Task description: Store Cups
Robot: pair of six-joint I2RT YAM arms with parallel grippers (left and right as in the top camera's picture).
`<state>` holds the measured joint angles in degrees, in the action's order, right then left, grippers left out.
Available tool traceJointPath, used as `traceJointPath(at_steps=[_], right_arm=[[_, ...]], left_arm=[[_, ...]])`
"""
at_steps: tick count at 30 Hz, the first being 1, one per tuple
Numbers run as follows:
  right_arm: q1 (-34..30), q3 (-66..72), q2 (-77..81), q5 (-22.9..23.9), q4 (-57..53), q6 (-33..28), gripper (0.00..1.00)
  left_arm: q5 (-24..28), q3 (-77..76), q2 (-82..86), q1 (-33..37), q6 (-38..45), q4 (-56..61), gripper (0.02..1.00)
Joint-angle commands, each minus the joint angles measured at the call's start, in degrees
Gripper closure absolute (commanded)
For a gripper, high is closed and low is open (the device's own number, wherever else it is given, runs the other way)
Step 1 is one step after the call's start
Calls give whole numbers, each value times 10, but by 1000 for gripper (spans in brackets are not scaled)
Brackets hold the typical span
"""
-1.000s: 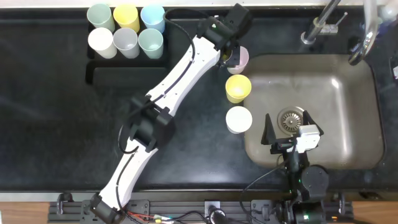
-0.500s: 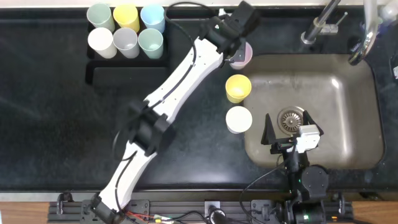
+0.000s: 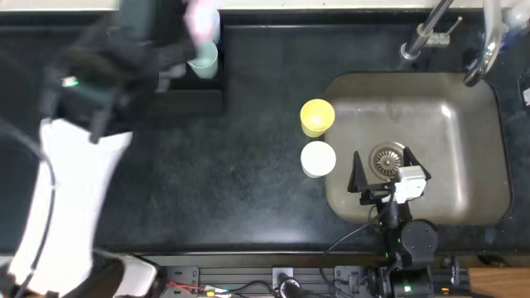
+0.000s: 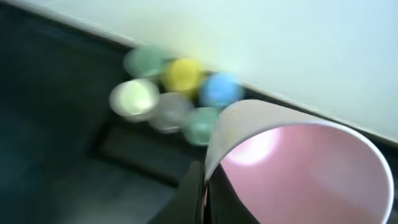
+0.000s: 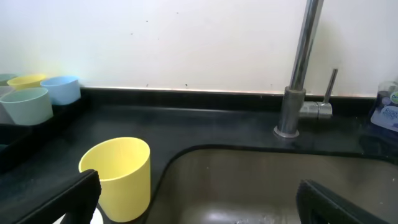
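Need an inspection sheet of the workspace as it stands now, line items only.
Surface: black countertop with a steel sink set in at the right.
Job's things: pink cup held up near the black tray; six cups grouped in the tray; yellow cup and white cup upright on the counter beside the sink.
Clutter: one container behind the sink.
Grippers: left end effector closed on the pink cup's wall; right end effector open over the sink, holding nothing.
Cables: black cable looped at the right arm's base.
Surroundings: faucet, pale wall.
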<state>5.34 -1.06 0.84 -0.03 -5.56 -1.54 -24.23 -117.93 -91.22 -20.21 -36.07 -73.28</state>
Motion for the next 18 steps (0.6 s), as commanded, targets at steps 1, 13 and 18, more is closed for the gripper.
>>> traceJointPath(at_steps=[1, 13, 18], right_arm=[[3, 5, -6, -4, 5, -3, 3], [3, 5, -6, -4, 5, -3, 3], [3, 5, -6, -4, 5, -3, 5]], left_arm=[[44, 121, 42, 94, 5, 17, 985], [132, 315, 63, 266, 58, 127, 985], [146, 375, 59, 278, 7, 176, 985]])
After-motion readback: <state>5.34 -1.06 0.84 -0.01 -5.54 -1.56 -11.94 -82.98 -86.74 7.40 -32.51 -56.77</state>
